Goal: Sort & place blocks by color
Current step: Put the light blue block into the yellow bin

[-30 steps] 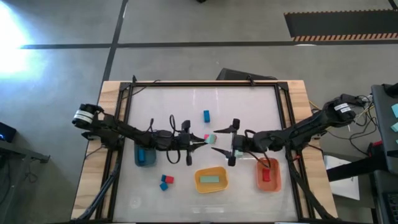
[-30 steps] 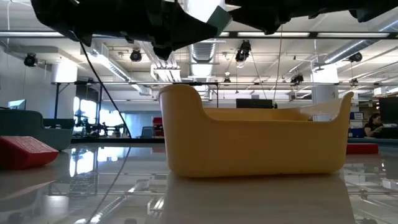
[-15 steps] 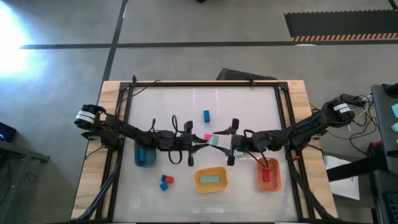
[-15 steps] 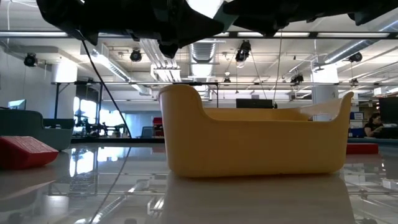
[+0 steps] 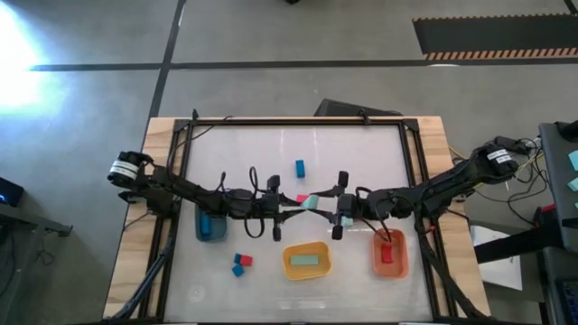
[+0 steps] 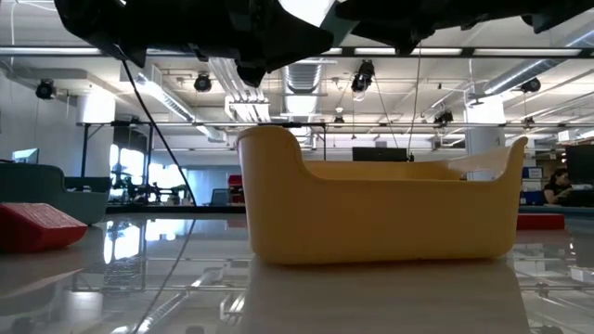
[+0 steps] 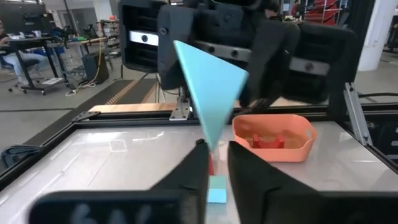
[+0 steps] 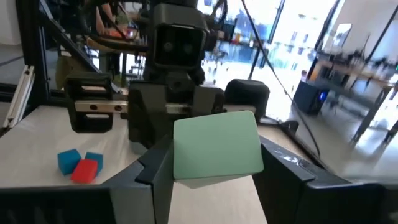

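Note:
A pale mint block (image 5: 312, 202) hangs in the air above the table's middle, between my two grippers. My left gripper (image 5: 295, 208) comes at it from the table's left and is shut on it. My right gripper (image 5: 322, 205) comes from the right and is closing on it. In the right wrist view the mint block (image 8: 217, 149) fills the gap between that gripper's fingers. A red block (image 5: 301, 199) and a blue block (image 5: 299, 167) lie on the table beyond the grippers. A red block and two blue blocks lie near the front. My left gripper pinches the mint block by its lower corner (image 7: 211, 144) between its two fingers, coming level from the table's left. The block stands tilted above the fingers, lifted clear of the table. My right gripper is closing on the same block across its side faces (image 8: 180, 155) with its two fingers (image 8: 155, 171), coming level from the table's right.
A grey-blue bin (image 5: 210, 224) sits under the left arm. A yellow bin (image 5: 307, 260) with a mint block inside stands at the front middle. An orange bin (image 5: 390, 254) holding a red block is at the front right. A dark frame (image 5: 298, 120) rims the table.
My right gripper's fingers, spread wide a second ago, are closing around the mint block that my left gripper holds. My left gripper has carried the block slightly toward the table's right. The block stays lifted clear.

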`<state>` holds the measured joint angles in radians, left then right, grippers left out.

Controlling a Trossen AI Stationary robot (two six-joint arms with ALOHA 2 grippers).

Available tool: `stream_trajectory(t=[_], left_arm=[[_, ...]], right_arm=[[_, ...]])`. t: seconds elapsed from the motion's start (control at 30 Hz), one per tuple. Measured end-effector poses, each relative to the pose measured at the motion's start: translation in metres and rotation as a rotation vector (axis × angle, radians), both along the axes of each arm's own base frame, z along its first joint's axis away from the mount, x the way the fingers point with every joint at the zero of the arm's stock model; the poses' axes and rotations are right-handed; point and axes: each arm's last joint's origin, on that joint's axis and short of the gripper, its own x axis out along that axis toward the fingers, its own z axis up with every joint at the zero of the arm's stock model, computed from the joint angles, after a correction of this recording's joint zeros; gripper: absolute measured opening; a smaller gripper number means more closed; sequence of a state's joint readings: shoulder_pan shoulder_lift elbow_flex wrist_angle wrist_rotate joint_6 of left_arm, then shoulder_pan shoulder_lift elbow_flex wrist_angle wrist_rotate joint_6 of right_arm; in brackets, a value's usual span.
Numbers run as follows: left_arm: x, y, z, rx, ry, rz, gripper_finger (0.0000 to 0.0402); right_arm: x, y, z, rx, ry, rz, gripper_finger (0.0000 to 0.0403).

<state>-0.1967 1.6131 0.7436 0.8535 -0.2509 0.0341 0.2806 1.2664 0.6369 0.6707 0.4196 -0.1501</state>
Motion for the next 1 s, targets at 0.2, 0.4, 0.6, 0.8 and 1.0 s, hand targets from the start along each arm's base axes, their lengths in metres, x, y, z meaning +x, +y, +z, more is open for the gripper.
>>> stream_trajectory(t=[0.2, 0.4, 0.6, 0.8, 1.0], left_arm=[[-0.009, 0.001, 0.0, 0.073, 0.058, -0.014, 0.0144], [-0.031, 0.008, 0.013, 0.222, 0.198, 0.036, 0.0208], [-0.055, 0.015, 0.034, 0.293, 0.228, 0.092, 0.0219], [-0.078, 0.02, 0.043, 0.256, 0.175, 0.113, 0.0219], [-0.099, 0.024, 0.045, 0.189, 0.127, 0.121, 0.0219]], right_arm=[[0.001, 0.003, 0.022, 0.064, 0.163, -0.009, 0.0162], [0.001, 0.01, 0.05, 0.139, 0.398, -0.037, 0.0102], [-0.002, 0.019, 0.078, 0.26, 0.519, -0.049, 0.0057], [0.006, 0.029, 0.097, 0.366, 0.545, -0.035, 0.001], [0.02, 0.037, 0.104, 0.398, 0.616, -0.072, 0.0008]])
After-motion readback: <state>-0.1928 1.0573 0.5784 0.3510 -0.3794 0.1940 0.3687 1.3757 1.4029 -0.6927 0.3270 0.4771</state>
